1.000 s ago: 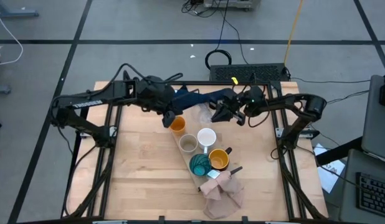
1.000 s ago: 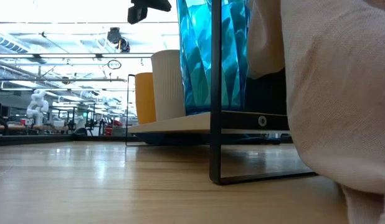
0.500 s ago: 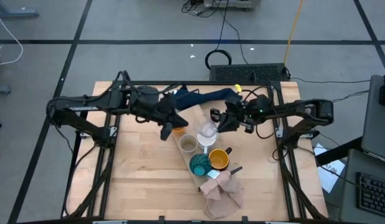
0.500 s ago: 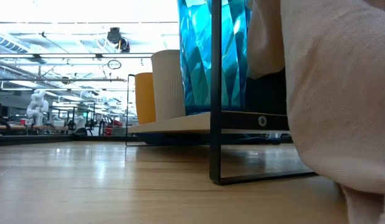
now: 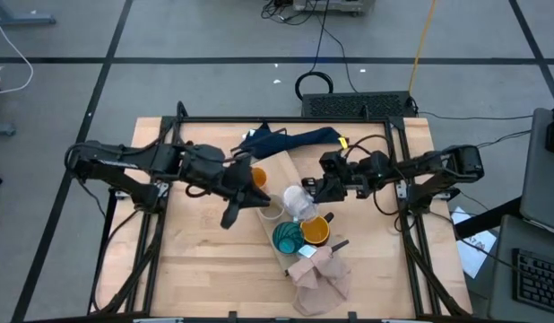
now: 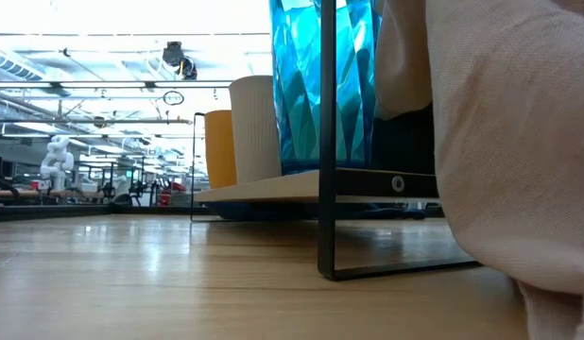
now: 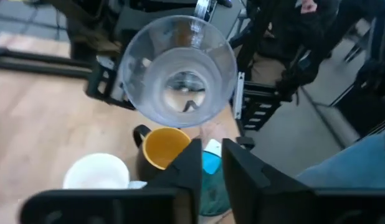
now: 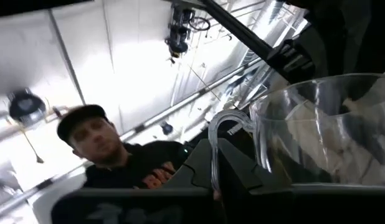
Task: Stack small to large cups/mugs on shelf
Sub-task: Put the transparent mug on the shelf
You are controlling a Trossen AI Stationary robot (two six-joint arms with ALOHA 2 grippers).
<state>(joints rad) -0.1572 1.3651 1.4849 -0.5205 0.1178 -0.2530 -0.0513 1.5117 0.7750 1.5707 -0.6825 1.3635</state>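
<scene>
My right gripper [image 5: 318, 190] is shut on the clear glass mug [image 5: 299, 203], which hangs tilted above the pale wood shelf [image 5: 281, 168], over the white mug [image 7: 96, 178]. My left gripper [image 5: 262, 199] points at the glass's mouth [image 7: 177, 71] from the table's left. Its fingers [image 7: 207, 163] stand a narrow gap apart with nothing between them. The orange cup [image 5: 256, 177], teal cup [image 5: 287, 237] and mustard mug [image 5: 315, 231] stand on the shelf. My right gripper pinches the glass mug's handle [image 8: 221, 127] between its two fingers, coming from the table's right and slanting upward. The mug is lifted clear of the shelf and tipped on its side, its mouth toward my left gripper.
A dark blue cloth [image 5: 290, 139] lies at the shelf's far end. A pinkish-beige cloth [image 5: 322, 276] lies at its near end and fills the right of the low view [image 6: 509, 142]. A person [image 8: 111, 155] stands beyond the table.
My right gripper has carried the glass mug from the shelf's far end toward the near edge, rising and rolling, so the mug now lies tipped above the white mug. My left gripper has drawn away from the orange cup toward the near edge and turned toward the glass.
</scene>
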